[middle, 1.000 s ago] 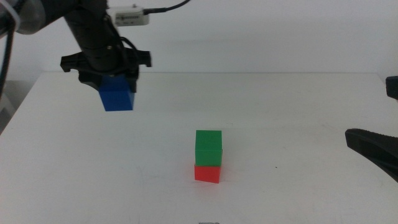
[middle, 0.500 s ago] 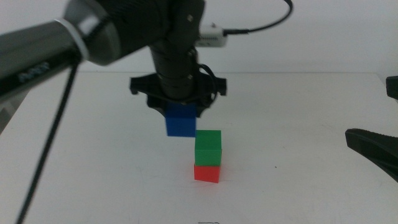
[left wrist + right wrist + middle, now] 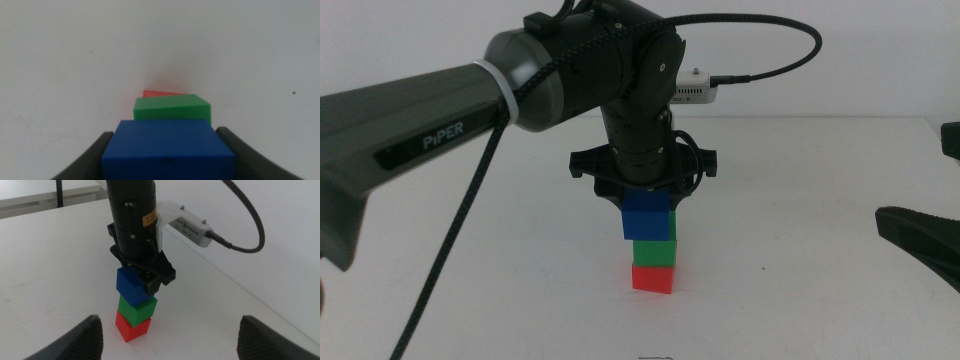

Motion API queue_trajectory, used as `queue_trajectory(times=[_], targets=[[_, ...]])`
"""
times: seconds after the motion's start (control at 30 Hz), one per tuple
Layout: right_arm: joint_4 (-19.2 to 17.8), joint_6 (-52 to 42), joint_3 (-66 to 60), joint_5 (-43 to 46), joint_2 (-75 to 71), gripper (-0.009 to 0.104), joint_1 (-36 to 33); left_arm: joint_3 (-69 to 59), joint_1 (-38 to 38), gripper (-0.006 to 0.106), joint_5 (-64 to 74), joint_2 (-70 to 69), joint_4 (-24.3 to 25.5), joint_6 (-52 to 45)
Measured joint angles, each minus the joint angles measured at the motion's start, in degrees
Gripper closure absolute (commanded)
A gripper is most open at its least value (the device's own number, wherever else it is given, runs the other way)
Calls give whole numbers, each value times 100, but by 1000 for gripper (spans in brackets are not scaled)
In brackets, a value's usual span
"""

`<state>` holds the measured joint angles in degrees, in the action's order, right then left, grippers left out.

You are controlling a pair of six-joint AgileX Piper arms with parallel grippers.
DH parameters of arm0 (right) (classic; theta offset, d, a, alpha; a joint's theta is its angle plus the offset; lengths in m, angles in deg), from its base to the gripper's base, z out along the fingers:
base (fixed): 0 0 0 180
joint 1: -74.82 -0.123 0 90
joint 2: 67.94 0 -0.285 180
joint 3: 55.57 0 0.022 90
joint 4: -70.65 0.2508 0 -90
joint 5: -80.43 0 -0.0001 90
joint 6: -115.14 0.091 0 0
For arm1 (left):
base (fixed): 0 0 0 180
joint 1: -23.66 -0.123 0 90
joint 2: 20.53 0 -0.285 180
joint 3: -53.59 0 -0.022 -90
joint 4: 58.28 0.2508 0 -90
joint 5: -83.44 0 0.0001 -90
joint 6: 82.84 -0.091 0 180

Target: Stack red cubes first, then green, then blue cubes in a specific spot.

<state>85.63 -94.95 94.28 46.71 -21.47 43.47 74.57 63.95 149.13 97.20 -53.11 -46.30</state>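
Currently, status per item:

Left end effector (image 3: 643, 190): over mid worktop, pointing straight down, directly above the stack. Jaws closed on the blue cube; in the left wrist view one dark jaw sits against each side face of it. Arm enters from the left side of the middle view, w/ "PIPER" lettering on the grey link.

Blue cube (image 3: 649, 221): gripped at its upper part, lower part showing below the jaws. Held just above the green cube; middle view shows no gap betw. the two, but full contact cannot be confirmed. Slightly offset to the left of the green cube in the middle view.

Green cube (image 3: 654, 252): 2nd level, resting on the red cube. Right wrist view shows it a bit rotated vs. the red one. Only a strip of its top face is visible beyond the blue cube in the left wrist view.

Red cube (image 3: 653, 278): bottom level, flat on the worktop. Mostly hidden in the left wrist view; a thin red edge shows past the green cube.

Worktop (image 3: 800, 300): plain white, unmarked around the stack.

Right end effector (image 3: 170, 335): waiting at the right side, well apart from the stack. Jaws spread wide, nothing betw. them; the stack is seen through the gap in the right wrist view.

Cable (image 3: 760, 45): black, loops above the left arm to a small white-grey wrist module (image 3: 695, 90).
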Motion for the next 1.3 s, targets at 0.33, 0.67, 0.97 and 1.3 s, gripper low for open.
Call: queue_trajectory(times=[0.33,0.67,0.97,1.3], targets=[[0,0,0,0,0,20,0,0,0,102,-150,56,-85,-5],[0,0,0,0,0,20,0,0,0,102,-233,116,-146,-54],[0,0,0,0,0,20,0,0,0,82,-251,120,-146,-165],[0,0,0,0,0,20,0,0,0,39,-351,122,-146,-220]])
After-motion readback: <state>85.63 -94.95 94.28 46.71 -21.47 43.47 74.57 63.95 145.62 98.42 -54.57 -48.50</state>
